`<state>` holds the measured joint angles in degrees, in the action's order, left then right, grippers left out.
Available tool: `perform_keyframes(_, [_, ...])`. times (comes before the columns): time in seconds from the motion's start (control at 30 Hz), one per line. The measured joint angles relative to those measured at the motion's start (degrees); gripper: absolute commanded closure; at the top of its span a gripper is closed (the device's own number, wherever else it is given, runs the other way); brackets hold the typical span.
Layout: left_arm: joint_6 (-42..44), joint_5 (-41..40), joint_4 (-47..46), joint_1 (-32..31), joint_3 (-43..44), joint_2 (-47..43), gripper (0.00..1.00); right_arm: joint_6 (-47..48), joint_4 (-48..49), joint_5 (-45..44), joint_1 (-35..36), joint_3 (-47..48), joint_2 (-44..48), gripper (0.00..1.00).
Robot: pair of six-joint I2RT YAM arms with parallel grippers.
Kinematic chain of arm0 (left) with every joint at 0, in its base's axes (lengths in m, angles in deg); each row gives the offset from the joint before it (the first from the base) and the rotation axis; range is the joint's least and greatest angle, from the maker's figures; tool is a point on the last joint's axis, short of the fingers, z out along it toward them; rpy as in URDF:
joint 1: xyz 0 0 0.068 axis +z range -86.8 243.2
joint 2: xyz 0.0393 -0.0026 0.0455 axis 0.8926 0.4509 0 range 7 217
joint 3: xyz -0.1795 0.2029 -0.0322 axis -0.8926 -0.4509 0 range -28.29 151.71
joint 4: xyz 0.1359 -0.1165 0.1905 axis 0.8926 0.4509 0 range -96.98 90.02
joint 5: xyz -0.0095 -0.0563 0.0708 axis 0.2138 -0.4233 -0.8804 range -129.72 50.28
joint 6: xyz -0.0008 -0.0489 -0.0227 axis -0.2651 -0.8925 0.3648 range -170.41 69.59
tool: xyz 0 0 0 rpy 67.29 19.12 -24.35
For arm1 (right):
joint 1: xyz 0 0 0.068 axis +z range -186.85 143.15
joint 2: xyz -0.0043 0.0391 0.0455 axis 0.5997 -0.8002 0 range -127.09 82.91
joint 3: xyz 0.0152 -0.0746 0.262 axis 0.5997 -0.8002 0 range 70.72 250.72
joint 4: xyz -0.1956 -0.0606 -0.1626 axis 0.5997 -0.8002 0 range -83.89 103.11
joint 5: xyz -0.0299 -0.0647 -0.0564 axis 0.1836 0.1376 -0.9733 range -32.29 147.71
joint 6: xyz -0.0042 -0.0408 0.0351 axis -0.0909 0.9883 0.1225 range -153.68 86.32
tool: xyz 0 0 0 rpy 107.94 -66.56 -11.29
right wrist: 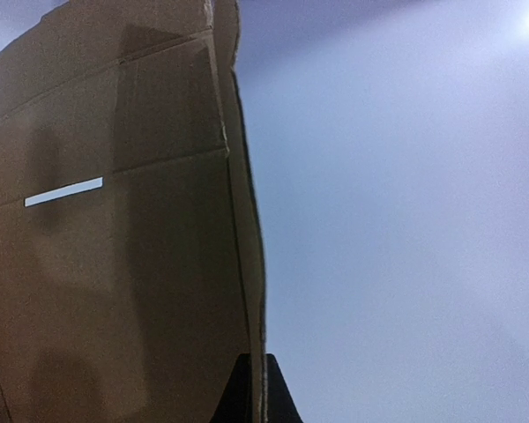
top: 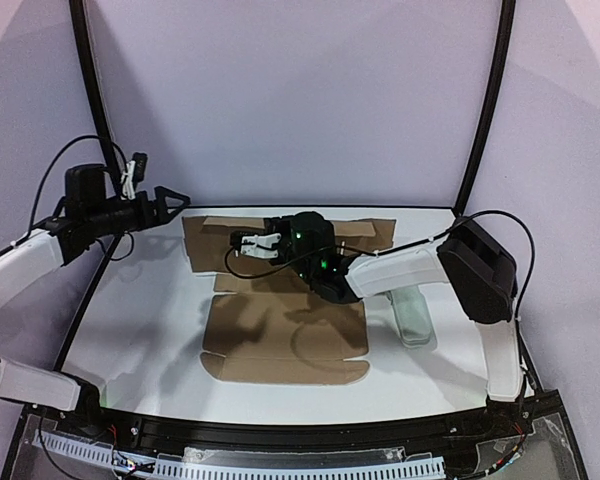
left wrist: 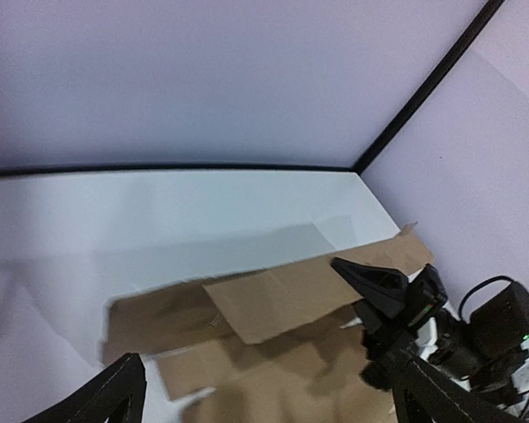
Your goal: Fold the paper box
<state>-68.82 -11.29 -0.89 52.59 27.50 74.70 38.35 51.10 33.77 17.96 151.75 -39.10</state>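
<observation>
- Paper box [top: 280, 335]: brown cardboard sheet, mostly unfolded, lying about mid-bench [top: 140, 330]. The wide panel with notched tabs faces the near edge; the narrower flaps run along the far side.
- Left wrist view: one far panel looks lifted off the sheet and casts a shadow on the white surface behind it.
- Right tool [top: 243, 243]: reaches in from the right, low over the far-left part of the sheet. In its wrist view the fingertips [right wrist: 240, 392] are together with a cardboard edge pinched between them, so it is clamped on the paper box. A narrow slit shows in the panel just beside the grip.
- Left tool [top: 172, 207]: raised above the far-left corner of the sheet, jaws wide apart, nothing between them, clear of the cardboard.
- Pale oblong object [top: 412, 322]: on the bench beside the right forearm, just off the sheet's right edge.
</observation>
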Motion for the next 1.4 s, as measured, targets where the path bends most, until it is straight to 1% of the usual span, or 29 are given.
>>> perform_keyframes(0.1, [-5.01,0.00,-1.20,-3.54,-0.22,2.64,0.01,1.46,2.05,-0.98,0.35,-0.02,-1.22,1.00])
perform_keyframes(0.17, [-6.69,0.28,-2.51,-5.01,-0.22,3.54,0.01,1.88,2.51,-1.55,0.74,-0.20,-1.38,1.00])
perform_keyframes(0.33, [-8.72,2.45,-6.16,-7.26,0.26,5.99,0.01,2.05,2.67,-1.95,1.20,-0.42,-1.38,1.00])
perform_keyframes(0.63, [-10.12,8.92,-10.80,-9.57,0.48,14.58,0.01,1.20,2.21,-2.97,1.57,-0.39,-1.38,1.00])
perform_keyframes(0.93, [-14.01,12.04,-19.43,-9.90,-1.09,19.17,0.01,-2.19,-0.26,-3.65,1.84,0.81,-1.33,1.00])
perform_keyframes(1.4, [-24.02,14.69,-34.99,-9.92,-2.71,26.95,0.01,-5.55,-0.72,-3.48,1.99,0.55,-1.07,1.00])
